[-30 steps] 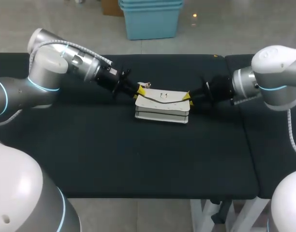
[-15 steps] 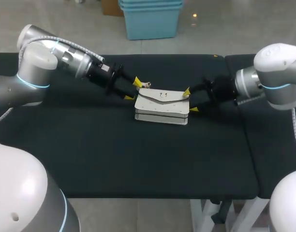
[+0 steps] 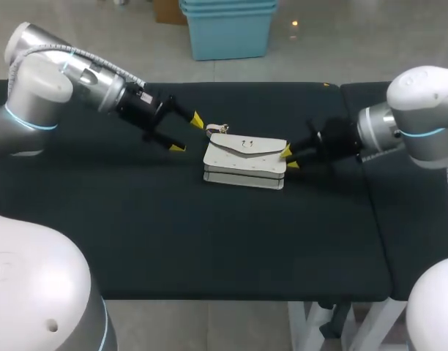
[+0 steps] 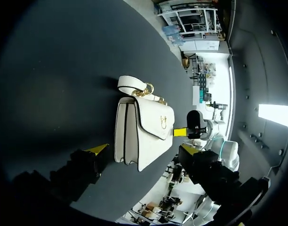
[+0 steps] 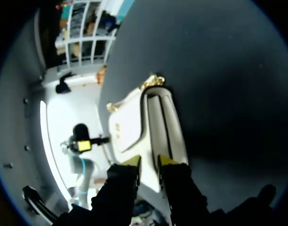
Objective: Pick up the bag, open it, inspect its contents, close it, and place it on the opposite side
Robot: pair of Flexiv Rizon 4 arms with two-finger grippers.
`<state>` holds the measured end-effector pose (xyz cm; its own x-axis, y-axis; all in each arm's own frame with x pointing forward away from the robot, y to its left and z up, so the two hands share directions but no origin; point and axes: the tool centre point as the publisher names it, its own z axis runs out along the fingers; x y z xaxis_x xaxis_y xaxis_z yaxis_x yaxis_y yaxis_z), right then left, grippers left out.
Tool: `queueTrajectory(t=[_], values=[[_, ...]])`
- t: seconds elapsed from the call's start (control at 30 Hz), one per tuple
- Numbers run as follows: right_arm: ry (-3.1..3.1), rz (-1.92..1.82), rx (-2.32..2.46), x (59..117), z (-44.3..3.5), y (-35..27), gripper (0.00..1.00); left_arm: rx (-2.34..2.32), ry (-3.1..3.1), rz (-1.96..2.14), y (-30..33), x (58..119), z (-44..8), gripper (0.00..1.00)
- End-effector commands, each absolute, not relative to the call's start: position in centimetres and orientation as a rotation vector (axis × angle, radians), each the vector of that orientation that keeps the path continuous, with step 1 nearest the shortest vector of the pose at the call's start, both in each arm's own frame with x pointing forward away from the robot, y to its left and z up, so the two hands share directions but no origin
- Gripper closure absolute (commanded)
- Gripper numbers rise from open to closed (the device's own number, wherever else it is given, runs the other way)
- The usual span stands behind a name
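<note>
Bag (image 3: 245, 157) white, flap down, on counter (image 3: 209, 234) middle, toward far side. In right wrist view its right end in plain sight, only bottom edge partly behind right end effector (image 3: 289, 158); whether gripped, cannot tell. Left end effector (image 3: 187, 133) wide open, empty, near bag's left end, not touching.

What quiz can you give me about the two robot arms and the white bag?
1. True or false: the bag lies on the table with its flap shut.
2. Which one is farther from the bag? A) left end effector B) right end effector
3. Fill in: the bag's clasp is ___-coloured.

Key: 1 true; 2 A; 3 gold.
</note>
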<state>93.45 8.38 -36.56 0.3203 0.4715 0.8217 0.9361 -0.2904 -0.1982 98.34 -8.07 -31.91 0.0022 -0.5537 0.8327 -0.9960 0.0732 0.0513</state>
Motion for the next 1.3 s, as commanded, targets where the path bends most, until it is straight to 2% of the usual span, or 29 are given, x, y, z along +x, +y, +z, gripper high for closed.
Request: queueTrajectory(t=[0.03,0.43,0.5,0.93,1.3], values=[[-1.247,-0.835,-1.884,93.7,-37.1,8.6,0.78,1.606,-1.633,0.779,-7.3,98.0,-31.4,0.0],[-1.267,-0.776,-1.86,93.6,-37.9,9.2,0.91,1.679,-1.606,0.737,-5.9,98.7,-32.1,0.0],[-1.287,-0.758,-1.846,94.1,-38.0,9.3,1.0,1.681,-1.613,0.722,-5.6,98.9,-32.1,0.0],[-1.458,-0.762,-1.655,96.9,-36.1,3.4,1.0,1.64,-1.737,0.611,-2.6,99.9,-31.2,0.0],[-1.458,-0.762,-1.655,96.9,-36.1,3.4,1.0,1.626,-1.785,0.564,-2.1,100.1,-31.0,0.0]])
